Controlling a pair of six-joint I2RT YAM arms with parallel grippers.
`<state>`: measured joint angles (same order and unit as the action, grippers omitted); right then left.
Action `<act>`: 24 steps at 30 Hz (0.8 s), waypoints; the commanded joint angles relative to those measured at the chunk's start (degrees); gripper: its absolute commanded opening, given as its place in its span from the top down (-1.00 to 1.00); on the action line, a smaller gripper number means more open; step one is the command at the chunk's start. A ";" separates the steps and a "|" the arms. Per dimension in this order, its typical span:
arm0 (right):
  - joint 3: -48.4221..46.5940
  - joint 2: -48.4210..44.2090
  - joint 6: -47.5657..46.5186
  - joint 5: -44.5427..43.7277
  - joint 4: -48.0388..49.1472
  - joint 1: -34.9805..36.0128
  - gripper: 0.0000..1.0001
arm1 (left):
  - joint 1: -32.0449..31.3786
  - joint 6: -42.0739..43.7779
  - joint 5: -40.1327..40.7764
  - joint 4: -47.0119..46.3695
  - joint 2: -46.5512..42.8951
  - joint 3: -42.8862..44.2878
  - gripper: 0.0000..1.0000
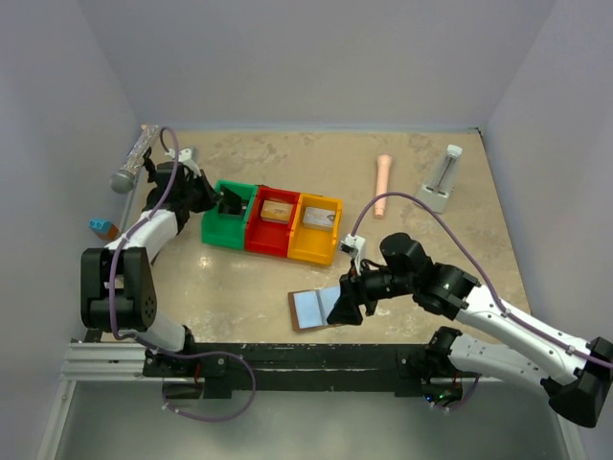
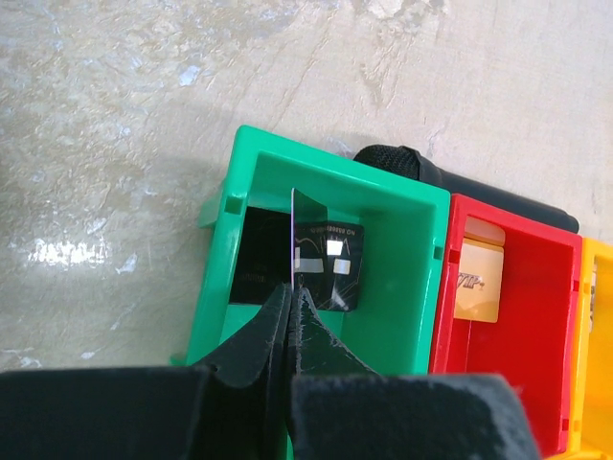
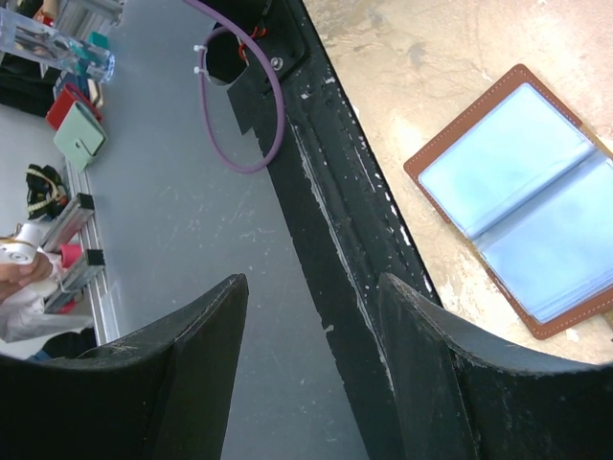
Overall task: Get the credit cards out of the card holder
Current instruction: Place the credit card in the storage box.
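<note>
Left gripper (image 2: 292,299) pinched shut on card (image 2: 292,230), held edge-on over green bin (image 2: 330,171), toward left edge of table (image 1: 239,278). Right gripper (image 3: 311,369) part open, empty, just beside card holder (image 3: 517,196). Holder lies open, flat, by near edge, about midway along. Holder probably light, floppy, sleeves slick; pin by brown rim. Cards thin, stiff, slippery; pinch short edge.

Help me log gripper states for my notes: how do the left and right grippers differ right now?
The left gripper is shut on a card, seen edge-on; the right gripper is open and holds nothing. The left gripper is over the green bin, where a dark card lies; the right gripper is near the open card holder. Both have black fingers.
</note>
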<state>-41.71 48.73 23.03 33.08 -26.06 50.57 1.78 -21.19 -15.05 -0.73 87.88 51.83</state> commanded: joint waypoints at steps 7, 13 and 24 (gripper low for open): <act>-0.39 0.58 -0.96 1.46 1.54 -0.12 -0.23 | 0.68 2.03 -1.65 2.56 2.21 4.33 1.00; -0.82 0.67 -1.32 1.20 1.10 -0.03 -0.24 | 0.94 1.33 -1.56 4.16 3.00 5.47 0.85; -0.91 0.49 -1.76 0.93 0.23 -0.03 -0.25 | 1.03 0.80 -2.18 4.95 2.65 6.17 0.57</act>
<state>-41.71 49.50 22.48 33.15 -26.15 50.57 2.28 -21.21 -16.29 4.43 91.00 55.66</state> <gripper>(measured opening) 0.620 0.196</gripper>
